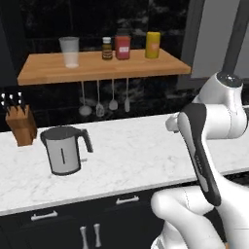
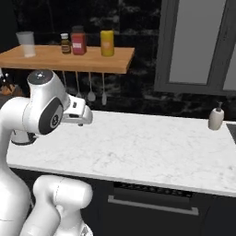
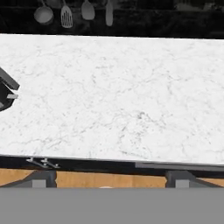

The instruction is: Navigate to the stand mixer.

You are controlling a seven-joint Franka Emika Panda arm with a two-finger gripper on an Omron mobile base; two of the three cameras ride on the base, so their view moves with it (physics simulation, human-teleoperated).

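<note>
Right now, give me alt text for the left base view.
A grey kettle stands on a white marble counter beside a wooden knife block. Above, a wooden shelf holds a cup and jars; the white robot arm rises at right.

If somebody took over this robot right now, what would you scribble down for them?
Gripper: two dark fingertips set wide apart, open, holding nothing, above the wooden floor in front of the white marble counter.
The stand mixer isn't in sight yet, so the drive there is unfinished.
On the counter: a grey steel kettle with black handle, a wooden knife block and a small cream soap dispenser.
Left to do: keep driving until the mixer appears, then stop facing it.
</note>
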